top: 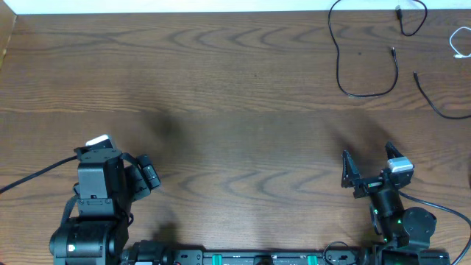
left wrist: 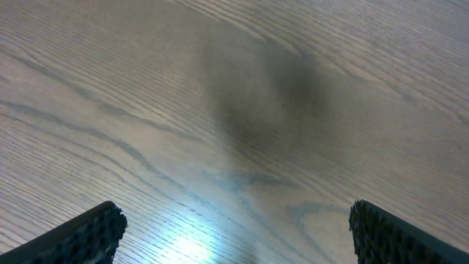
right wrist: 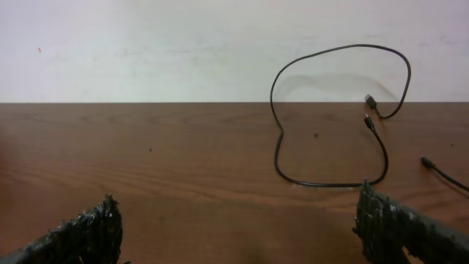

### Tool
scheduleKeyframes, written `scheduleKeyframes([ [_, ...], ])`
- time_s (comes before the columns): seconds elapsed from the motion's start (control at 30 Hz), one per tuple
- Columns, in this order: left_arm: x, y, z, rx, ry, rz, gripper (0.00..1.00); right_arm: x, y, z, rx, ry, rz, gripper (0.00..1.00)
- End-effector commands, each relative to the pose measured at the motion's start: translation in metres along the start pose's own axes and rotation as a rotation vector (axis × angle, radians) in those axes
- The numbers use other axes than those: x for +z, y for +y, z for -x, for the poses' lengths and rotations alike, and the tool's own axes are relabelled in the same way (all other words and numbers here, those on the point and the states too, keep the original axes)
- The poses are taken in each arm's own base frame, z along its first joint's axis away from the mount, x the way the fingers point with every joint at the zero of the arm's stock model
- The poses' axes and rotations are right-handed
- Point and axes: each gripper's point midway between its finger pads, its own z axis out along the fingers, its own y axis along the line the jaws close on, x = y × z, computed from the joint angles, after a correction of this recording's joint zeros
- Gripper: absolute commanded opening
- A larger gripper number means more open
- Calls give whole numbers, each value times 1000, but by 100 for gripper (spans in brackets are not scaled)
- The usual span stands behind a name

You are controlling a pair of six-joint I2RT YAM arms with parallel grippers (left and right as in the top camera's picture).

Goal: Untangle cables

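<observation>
Cables (top: pixel 364 96) lay loose on the counter (top: pixel 221 88), upper right of the overhead frame; thin, light, limp, likely slippery; best pinched mid-strand, clear of their ends; left gripper (left wrist: pixel 234 213) and right gripper (right wrist: pixel 236 198) both stood spread, empty.

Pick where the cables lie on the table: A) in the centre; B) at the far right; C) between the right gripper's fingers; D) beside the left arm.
B: the looped black cable, a second black cable and the white cable all lie far right, clear of the right gripper.
</observation>
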Motion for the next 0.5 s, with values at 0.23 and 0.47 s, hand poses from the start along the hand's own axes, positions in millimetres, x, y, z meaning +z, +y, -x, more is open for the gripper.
scheduleKeyframes([
  [0.23,-5,2,5,7,-19,7,98,-2,-25,4,-1,-20,-142,99],
  [0.47,-5,2,5,7,-19,7,98,-4,-34,-1,5,-2,-194,99],
])
